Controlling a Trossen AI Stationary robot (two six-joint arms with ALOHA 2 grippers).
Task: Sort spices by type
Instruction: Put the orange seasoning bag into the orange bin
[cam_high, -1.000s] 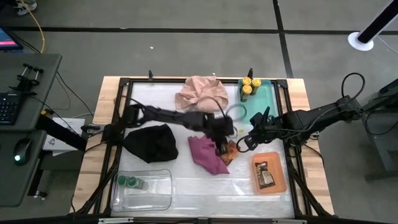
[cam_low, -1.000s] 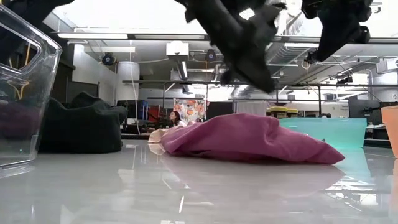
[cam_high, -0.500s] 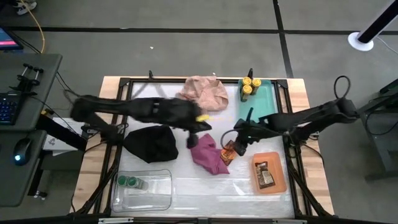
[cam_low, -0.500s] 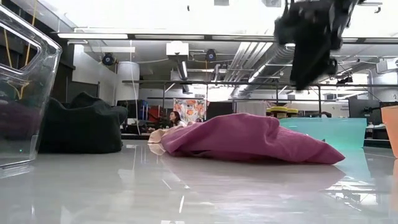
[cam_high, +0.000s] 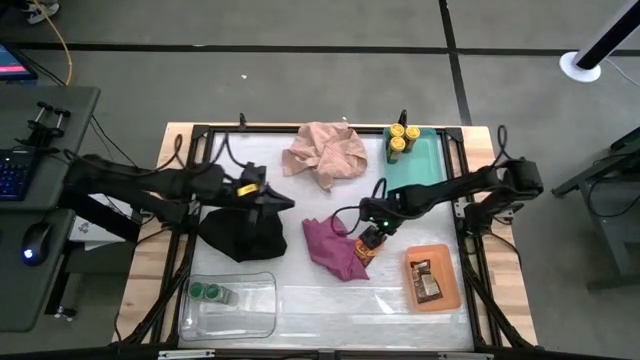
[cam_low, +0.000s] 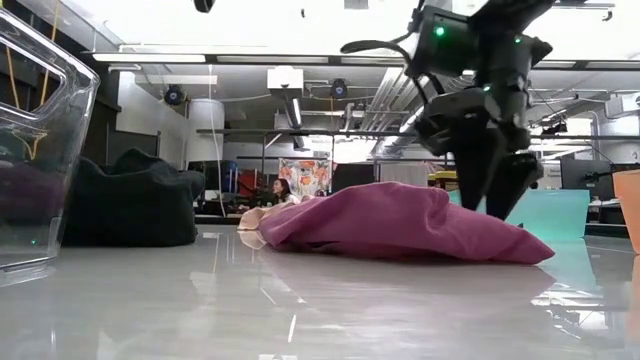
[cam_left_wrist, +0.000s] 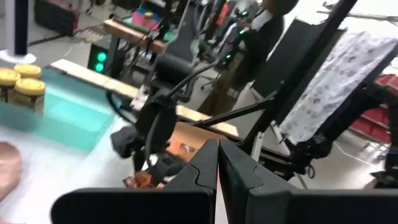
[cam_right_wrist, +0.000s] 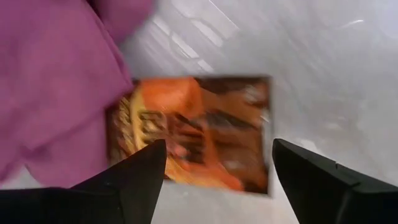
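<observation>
A: Where are your arms?

B: Your left gripper hangs over the black cloth, fingers pressed together on nothing. Your right gripper is low over the foil packet, fingers spread wide and empty, one on each side of the packet.

A: How do you take it well?

B: I judge the step is picking up that packet for the orange tray, where another packet already lies. The packet lies flat on the table, its edge against the magenta cloth. Come straight down, keep it centred between the fingers, and close on its short sides. A flat foil packet will likely slide or buckle, so pinch gently and lift slowly.

A: What's in the way?

B: From your left: two green-lid jars in the clear tray, the black cloth, the pink cloth, then the magenta cloth, which a finger could snag. Yellow-lid jars stand in the teal tray, well apart.
</observation>
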